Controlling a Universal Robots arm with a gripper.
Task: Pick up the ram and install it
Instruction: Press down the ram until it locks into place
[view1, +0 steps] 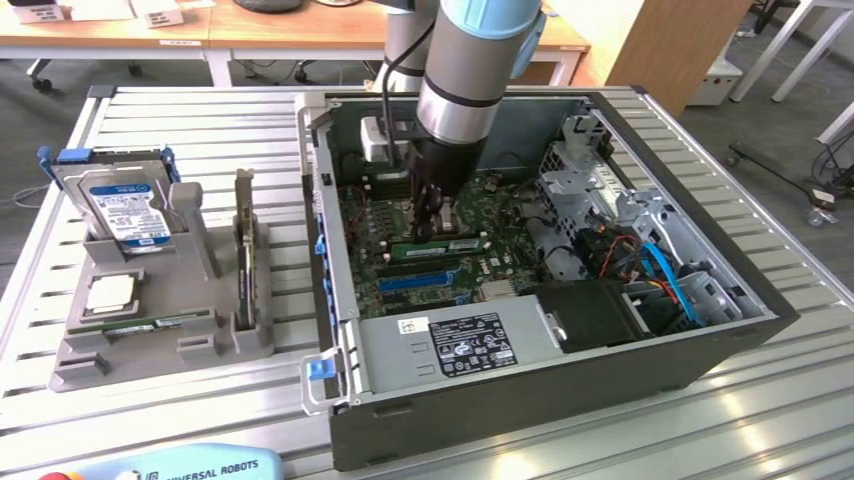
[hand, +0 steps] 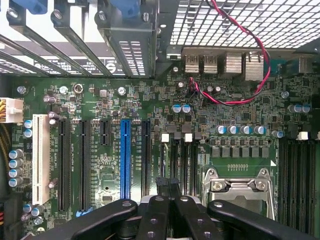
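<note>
At the near edge of the exterior view, a blue control pendant (view1: 187, 465) lies on the slatted metal table (view1: 160, 420). Just behind it stands an open computer case (view1: 534, 400), with its grey power supply (view1: 454, 345) along the near wall. On the exterior view's left, well apart from the case, a grey holder (view1: 147, 350) carries a thin green strip (view1: 140, 323) lying in its front groove, a square silver chip (view1: 111, 290) behind that and a hard drive (view1: 127, 205) propped upright at the back. Deeper inside the case, past a blue slot (view1: 414, 280) on the green board, the ram (view1: 451, 243) stands on edge in a slot with its white label facing the camera, parallel to the blue slot. The gripper (view1: 430, 232) hangs straight down from the arm (view1: 467, 70), and its tips sit right at the ram's top edge — whether they press on it cannot be told. In the wrist view the gripper (hand: 167, 184) has its black fingers (hand: 161, 182) drawn fully together with nothing clamped between them, poised over the narrow slots between the blue slot (hand: 125, 160) and the metal processor socket (hand: 237, 187). Beyond these, red and black wires (hand: 250, 95) loop across the board toward the case's perforated back wall. Farthest off, wooden desks (view1: 267, 35) stand behind the table.
</note>
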